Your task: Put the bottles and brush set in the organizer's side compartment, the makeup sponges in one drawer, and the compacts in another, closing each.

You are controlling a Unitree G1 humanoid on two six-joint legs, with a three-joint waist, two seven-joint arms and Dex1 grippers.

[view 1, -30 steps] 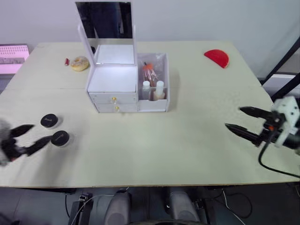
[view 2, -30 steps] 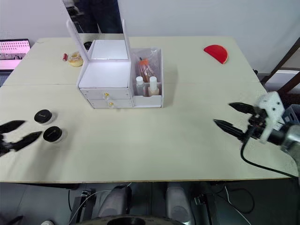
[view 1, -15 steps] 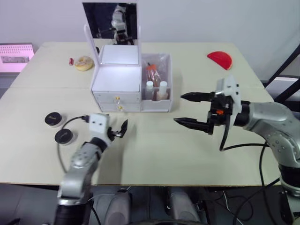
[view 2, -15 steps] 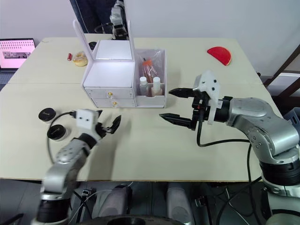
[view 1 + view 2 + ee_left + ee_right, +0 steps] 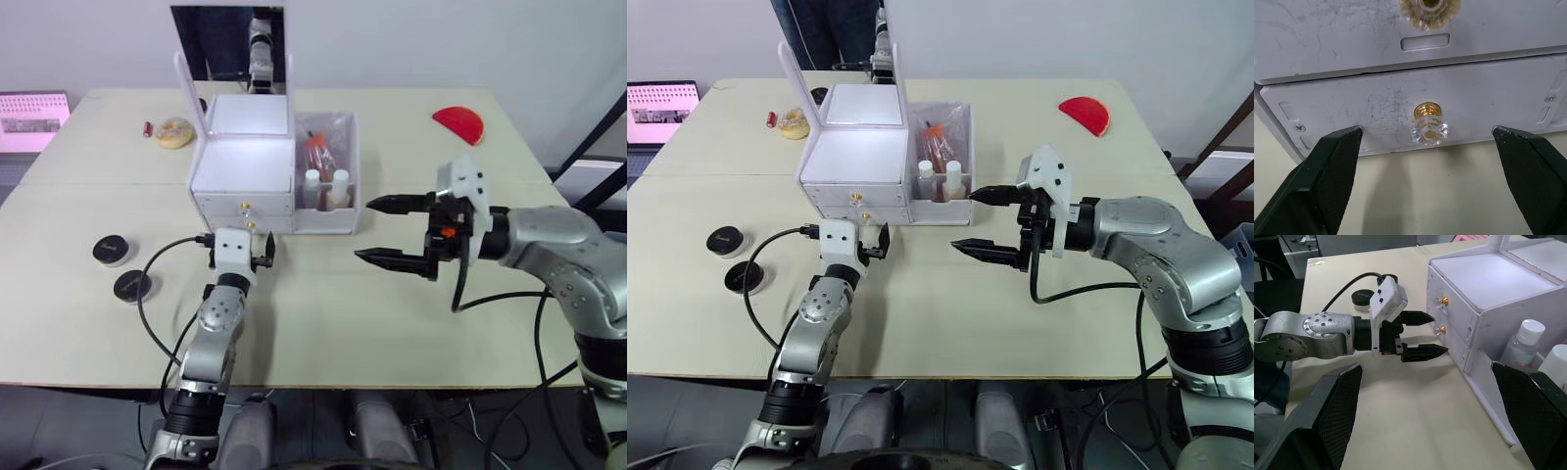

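Observation:
The white organizer point(image 5: 245, 162) stands at the table's middle back with its mirror lid up and both drawers shut. Two bottles point(image 5: 324, 185) and the bagged brush set point(image 5: 318, 147) sit in its side compartment. My left gripper point(image 5: 241, 258) is open just in front of the lower drawer, its fingers to either side of the crystal knob point(image 5: 1429, 128) without touching it. My right gripper point(image 5: 363, 229) is open and empty, in front of and to the right of the side compartment. Two black compacts point(image 5: 110, 251) point(image 5: 131, 286) lie at the front left. A tan sponge point(image 5: 175, 131) and a red one point(image 5: 458, 123) lie at the back.
A small red item point(image 5: 148, 128) lies beside the tan sponge. A pink-screened device point(image 5: 31, 108) sits off the table's back left corner. My left arm's cable point(image 5: 157, 284) loops near the compacts. Open tabletop stretches along the front.
My left gripper swung from beside the compacts at the left edge to the front of the lower drawer. My right gripper came in from the right edge toward the organizer.

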